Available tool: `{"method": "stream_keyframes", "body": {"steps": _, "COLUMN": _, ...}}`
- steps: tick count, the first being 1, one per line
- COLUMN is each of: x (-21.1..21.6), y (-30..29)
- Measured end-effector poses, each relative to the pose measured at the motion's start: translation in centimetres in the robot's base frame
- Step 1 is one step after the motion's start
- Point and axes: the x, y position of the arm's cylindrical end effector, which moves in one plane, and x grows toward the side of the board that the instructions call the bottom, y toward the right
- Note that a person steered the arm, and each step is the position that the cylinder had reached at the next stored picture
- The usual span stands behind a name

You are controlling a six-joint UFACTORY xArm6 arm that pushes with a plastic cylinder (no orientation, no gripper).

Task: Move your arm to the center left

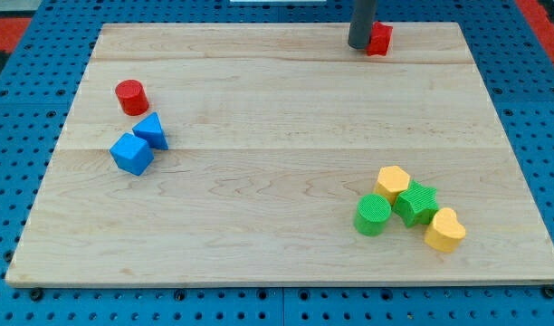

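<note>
My tip (359, 45) rests on the wooden board (277, 181) near the view's top edge, right of centre. It touches the left side of a small red block (380, 39). At the view's left sit a red cylinder (130, 96), a blue triangular block (152, 131) and a blue cube (132, 154), close together. The tip is far to the right of and above these.
At the view's lower right lie a yellow hexagonal block (394, 183), a green cylinder (373, 215), a green block (416, 204) and a yellow heart-shaped block (444, 230), clustered. A blue pegboard (23, 136) surrounds the board.
</note>
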Motion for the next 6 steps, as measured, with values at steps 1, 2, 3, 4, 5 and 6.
{"method": "stream_keyframes", "body": {"steps": 1, "x": 2.0, "y": -2.2}}
{"method": "stream_keyframes", "body": {"steps": 2, "x": 6.1, "y": -8.7}}
{"method": "stream_keyframes", "body": {"steps": 3, "x": 5.5, "y": -17.0}}
{"method": "stream_keyframes", "body": {"steps": 4, "x": 2.2, "y": -25.9}}
{"method": "stream_keyframes", "body": {"steps": 5, "x": 3.5, "y": -35.1}}
{"method": "stream_keyframes", "body": {"steps": 6, "x": 9.3, "y": -41.0}}
